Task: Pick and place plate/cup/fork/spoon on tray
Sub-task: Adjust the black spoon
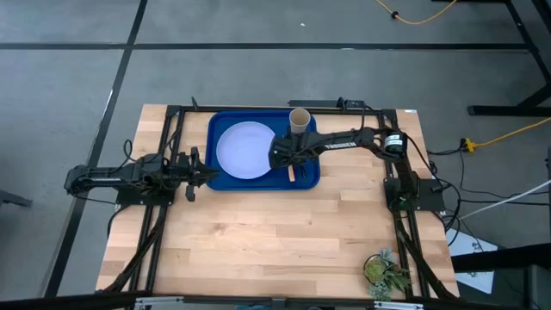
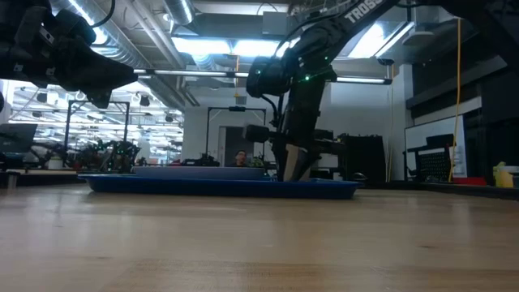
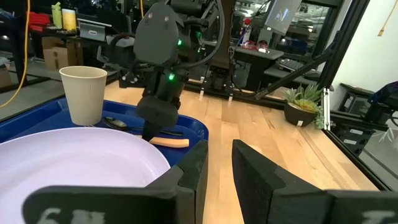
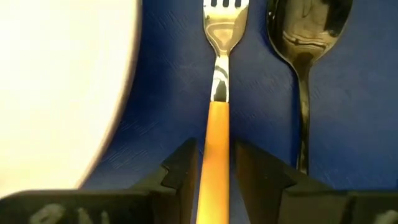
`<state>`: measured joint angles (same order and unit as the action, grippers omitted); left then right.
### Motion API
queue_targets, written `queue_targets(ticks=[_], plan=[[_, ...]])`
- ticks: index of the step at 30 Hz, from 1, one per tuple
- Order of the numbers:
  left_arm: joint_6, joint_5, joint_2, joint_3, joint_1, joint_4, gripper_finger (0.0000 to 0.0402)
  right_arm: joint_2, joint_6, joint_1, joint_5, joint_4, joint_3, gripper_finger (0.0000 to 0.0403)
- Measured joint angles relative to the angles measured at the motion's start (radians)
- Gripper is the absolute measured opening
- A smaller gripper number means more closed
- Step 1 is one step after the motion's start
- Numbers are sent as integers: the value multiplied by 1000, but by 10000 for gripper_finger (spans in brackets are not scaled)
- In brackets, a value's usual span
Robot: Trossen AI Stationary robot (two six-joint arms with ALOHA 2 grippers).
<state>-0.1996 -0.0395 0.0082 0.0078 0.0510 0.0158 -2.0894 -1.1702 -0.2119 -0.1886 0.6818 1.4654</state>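
Four pieces sit on the blue tray [image 1: 222, 178]: the plate [image 1: 244, 150], the cup [image 1: 299, 118] upright at the far edge, and the fork [image 4: 215, 118] and spoon [image 4: 305, 68] lying side by side, parallel, heads away from the right tool [image 4: 214, 171]. That tool's fingers straddle the fork's orange handle, lengthwise; grip pressure, cannot tell. "TROS" reads on the right arm. The left tool [image 3: 217, 171] hangs released beside the tray's left edge.
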Motion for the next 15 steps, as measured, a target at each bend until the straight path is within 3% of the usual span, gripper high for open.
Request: queue_targets(ticks=[9,15], plan=[[0,0,0,0,0,0,65,71,0,10,4,35,0,110],[0,0,0,0,0,0,65,79,35,70,140,55,9,110]])
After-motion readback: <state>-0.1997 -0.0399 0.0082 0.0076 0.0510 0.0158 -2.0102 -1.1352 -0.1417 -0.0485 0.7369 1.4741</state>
